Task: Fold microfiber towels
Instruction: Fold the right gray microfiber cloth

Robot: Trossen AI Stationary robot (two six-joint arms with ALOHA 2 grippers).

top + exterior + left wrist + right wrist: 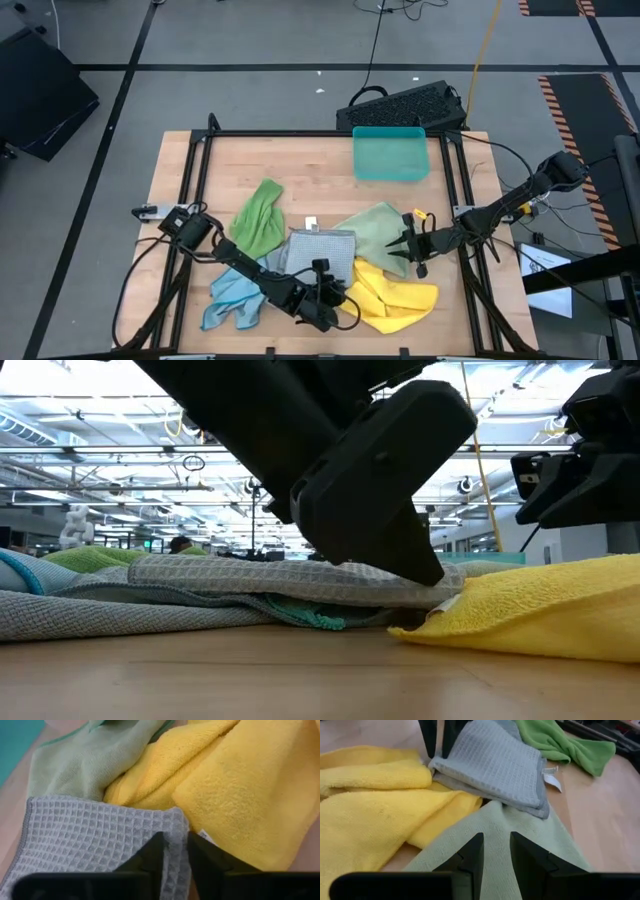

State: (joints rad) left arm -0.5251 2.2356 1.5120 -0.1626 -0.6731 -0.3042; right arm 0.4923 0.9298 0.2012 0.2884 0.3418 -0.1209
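On the table (180,160) lie five towels (320,252), jaws of the left gripper pinching cloth.

You see the table (320,165) from overhead, level at tabletop height, and close from both wrists, all sharing the grey towel (322,252).

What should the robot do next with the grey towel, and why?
Probably lift that corner and carry it across. The left pincer has its fingers nearly together on the corner of the grey towel, beside the yellow towel, and the towel lies flat.
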